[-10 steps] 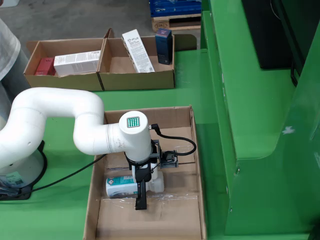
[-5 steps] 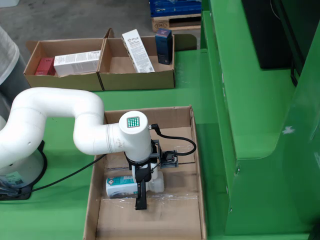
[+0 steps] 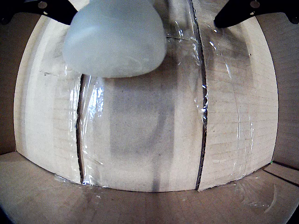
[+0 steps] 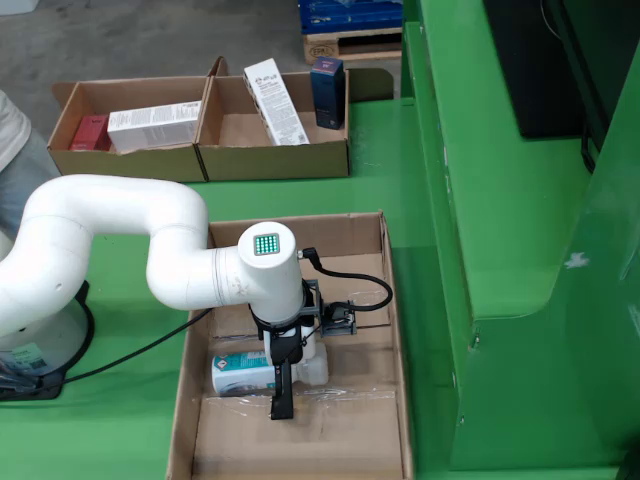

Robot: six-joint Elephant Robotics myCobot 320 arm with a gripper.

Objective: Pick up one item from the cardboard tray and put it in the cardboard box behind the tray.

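Observation:
In the fixed view, a white bottle with a teal label (image 4: 243, 372) lies on its side on the floor of the open cardboard box (image 4: 393, 300) in front of the trays. My gripper (image 4: 284, 388) hangs over the bottle's right end, one black finger (image 4: 282, 392) reaching down beside it. In the wrist view the bottle (image 3: 114, 42) is a blurred white mass at the top. My gripper (image 3: 144, 21) is open: the left finger (image 3: 51, 9) is at the bottle's edge and the right finger (image 3: 243, 11) stands apart from it.
The box's taped bottom flaps (image 3: 140, 140) fill the wrist view. Two cardboard trays stand at the back: the left tray (image 4: 70, 105) holds a white carton (image 4: 153, 125) and a red one (image 4: 88, 132); the right tray (image 4: 275, 160) holds a white carton (image 4: 276, 101) and a dark blue one (image 4: 326, 78). A green machine frame (image 4: 500, 200) rises on the right.

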